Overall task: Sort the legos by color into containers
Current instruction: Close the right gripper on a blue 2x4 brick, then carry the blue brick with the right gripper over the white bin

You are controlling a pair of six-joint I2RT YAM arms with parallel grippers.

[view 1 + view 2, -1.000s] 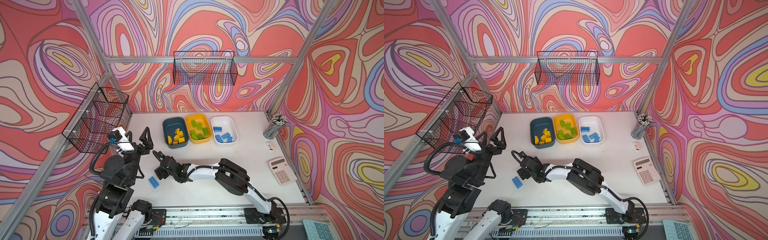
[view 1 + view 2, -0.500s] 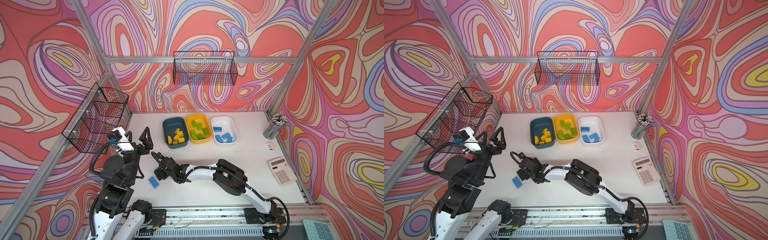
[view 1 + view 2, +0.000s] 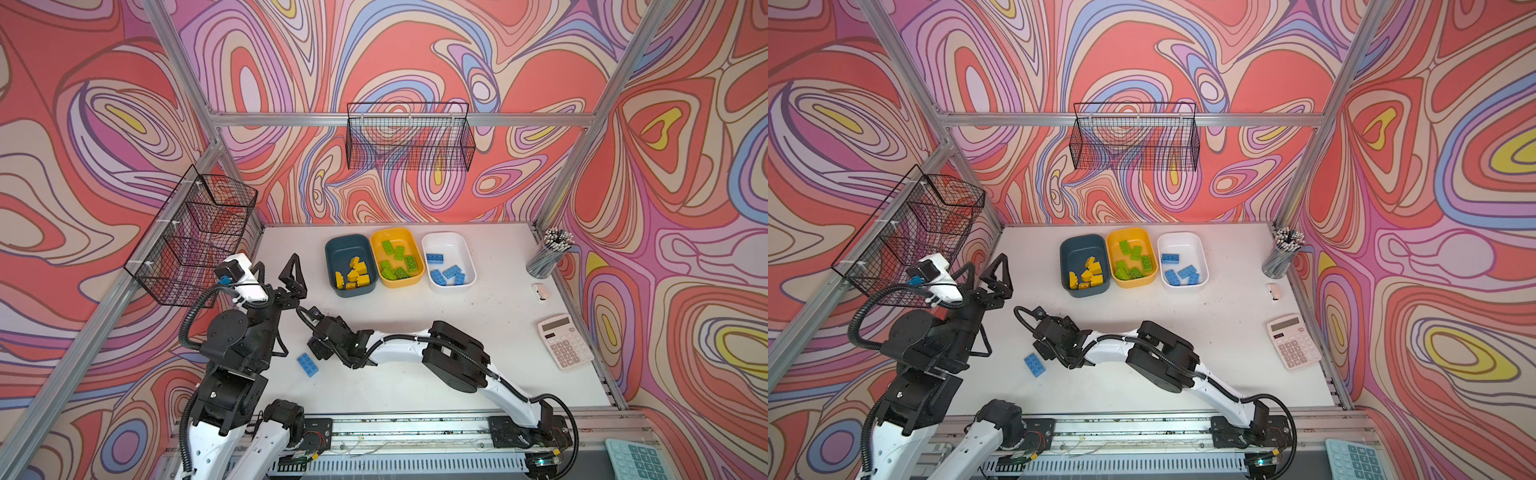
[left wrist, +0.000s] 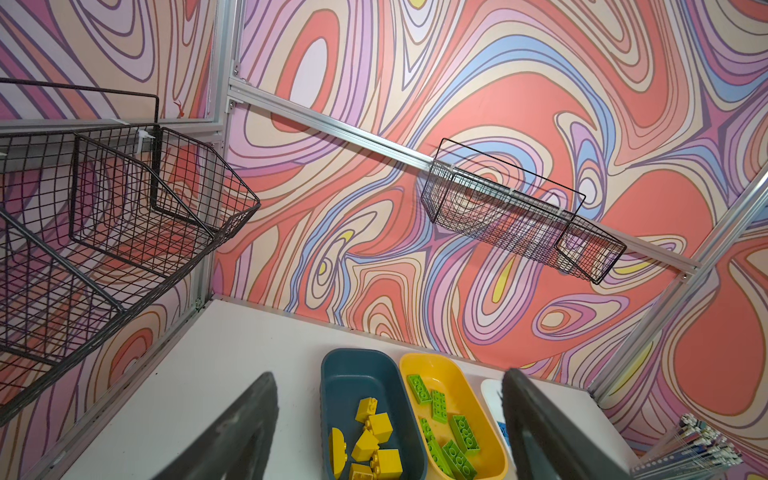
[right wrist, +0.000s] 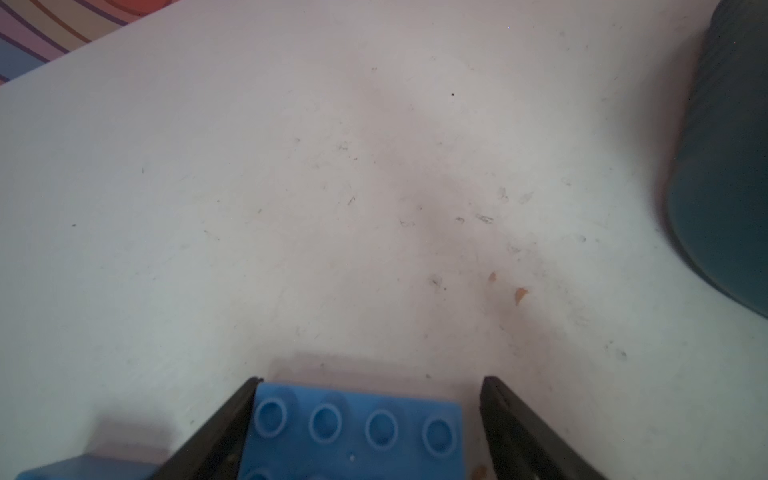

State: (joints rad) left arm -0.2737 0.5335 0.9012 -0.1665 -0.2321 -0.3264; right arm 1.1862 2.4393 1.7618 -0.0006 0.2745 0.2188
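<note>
Between the fingers of my right gripper (image 5: 370, 380) lies a light blue lego (image 5: 353, 428), flat on the table. One finger touches its end and a narrow gap shows at the other, so the gripper is open. In both top views this gripper (image 3: 319, 348) (image 3: 1047, 348) hides that lego. A second blue lego (image 3: 307, 365) (image 5: 83, 467) lies just beside it. My left gripper (image 3: 277, 272) (image 4: 388, 374) hangs open and empty above the table's left side. At the back stand the containers: a teal tub (image 3: 347, 245) with yellow legos (image 3: 353, 274), a yellow tub (image 3: 392, 235) with green legos (image 3: 397, 262), and a white tub (image 3: 451, 245) with blue legos (image 3: 446, 272).
Black wire baskets hang on the back wall (image 3: 409, 137) and the left wall (image 3: 195, 237). A grey mesh pen cup (image 3: 546, 259), a small white object (image 3: 540, 291) and a calculator (image 3: 563, 340) sit along the table's right edge.
The right arm has edged a little to the left, staying low over the blue lego. The left arm has not moved.
</note>
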